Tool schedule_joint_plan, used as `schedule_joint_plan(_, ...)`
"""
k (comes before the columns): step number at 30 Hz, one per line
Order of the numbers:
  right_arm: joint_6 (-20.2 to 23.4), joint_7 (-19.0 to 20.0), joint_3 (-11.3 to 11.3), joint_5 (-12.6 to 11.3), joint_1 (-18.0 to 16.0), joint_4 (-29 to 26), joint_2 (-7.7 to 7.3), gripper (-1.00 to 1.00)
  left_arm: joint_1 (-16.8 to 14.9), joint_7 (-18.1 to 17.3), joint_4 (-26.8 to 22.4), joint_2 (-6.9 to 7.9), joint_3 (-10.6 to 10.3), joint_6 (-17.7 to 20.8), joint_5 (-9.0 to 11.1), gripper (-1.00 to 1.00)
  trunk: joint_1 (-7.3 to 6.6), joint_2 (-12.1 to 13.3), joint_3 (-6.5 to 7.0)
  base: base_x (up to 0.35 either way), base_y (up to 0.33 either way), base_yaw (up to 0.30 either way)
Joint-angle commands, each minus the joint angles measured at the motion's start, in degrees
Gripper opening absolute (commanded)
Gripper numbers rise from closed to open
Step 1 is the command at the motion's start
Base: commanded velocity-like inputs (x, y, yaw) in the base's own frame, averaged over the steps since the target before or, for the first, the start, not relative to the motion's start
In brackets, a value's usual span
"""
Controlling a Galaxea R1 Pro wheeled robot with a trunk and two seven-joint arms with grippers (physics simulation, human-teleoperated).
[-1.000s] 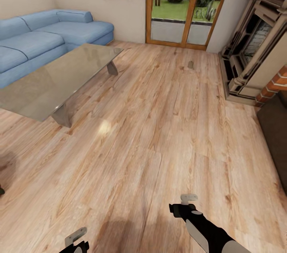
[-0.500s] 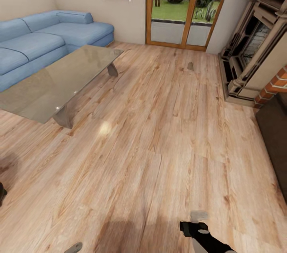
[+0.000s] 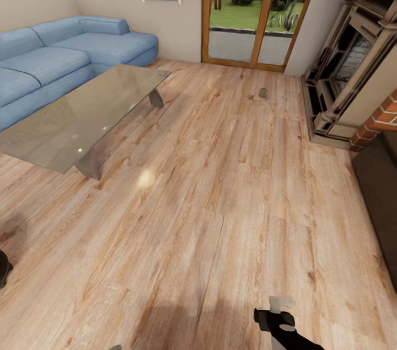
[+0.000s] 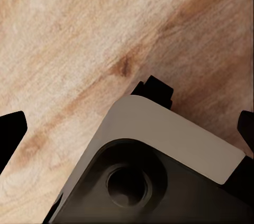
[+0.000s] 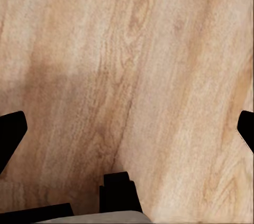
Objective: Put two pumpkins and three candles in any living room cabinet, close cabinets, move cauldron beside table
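Observation:
The coffee table (image 3: 66, 118), with its greyish glass top and slanted grey legs, stands at the left in the head view. A small tan stub (image 3: 263, 93) that looks like a candle sits far off on the floor near the glass door. The dark-brown cabinet (image 3: 381, 195) is cut by the right edge. A black rounded shape (image 3: 3, 268) pokes in at the left edge, too little of it to identify. My right gripper (image 3: 280, 306) is low over bare floor, and its wrist view shows it open (image 5: 127, 128) and empty. My left gripper (image 4: 127, 128) is open over the floor and part of my own base.
A blue corner sofa (image 3: 60, 52) runs behind the table. A glass door (image 3: 248, 2) is at the back, and a fireplace (image 3: 347, 68) with a brick edge is at the right. Wooden floor (image 3: 220, 184) stretches wide between table and cabinet.
Both arms have dropped lower in the head view. The left gripper has slid almost off the bottom edge. The whole picture has shifted slightly, so the camera moved too.

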Motion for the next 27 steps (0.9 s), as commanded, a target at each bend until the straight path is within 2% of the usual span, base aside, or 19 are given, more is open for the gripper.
schedule_joint_plan(1, -0.5, -0.2, 0.5, -0.5, 0.0, 0.3, -0.03, 1.0, 0.0, 0.0, 0.1, 0.01, -0.6, -0.2, 0.5, 1.0, -0.23, 0.4, 0.15, 0.0, 0.0, 0.0)
schedule_joint_plan(9, -3.0, -0.1, 0.5, -0.5, 0.0, 1.3, 0.02, 1.0, 0.1, -0.5, 0.2, -0.07, -1.3, -0.2, 0.6, 1.0, -1.99, 3.6, 1.59, 0.0, 0.0, 0.0)
schedule_joint_plan(12, -5.8, 0.2, 0.5, -0.5, 0.1, 2.9, 0.84, 1.0, 0.1, -0.5, 0.3, -0.32, -1.4, -0.3, 0.7, 1.0, -2.64, 4.8, 2.13, 0.0, 0.0, 0.0)
schedule_joint_plan(16, -7.1, 0.4, 0.5, -0.3, 0.2, 3.8, 1.79, 1.0, 0.1, -0.5, 2.2, -0.48, -1.6, -0.6, 0.5, 1.0, -3.52, 6.4, 2.85, 0.0, 0.0, 0.0)
schedule_joint_plan(21, -9.5, 0.7, 0.4, -0.3, 0.4, 4.0, 1.97, 1.0, 0.2, -0.5, 3.3, -1.17, -1.8, -2.5, 0.5, 1.0, -4.62, 8.4, 3.74, 0.0, 0.0, 0.0)
schedule_joint_plan(27, -10.2, 0.9, 0.4, -0.5, 0.6, 4.3, 1.99, 1.0, 0.2, -0.5, 4.3, -1.56, -1.9, -2.9, 0.4, 1.0, -5.94, 10.8, 4.82, 0.0, 0.0, 0.0)
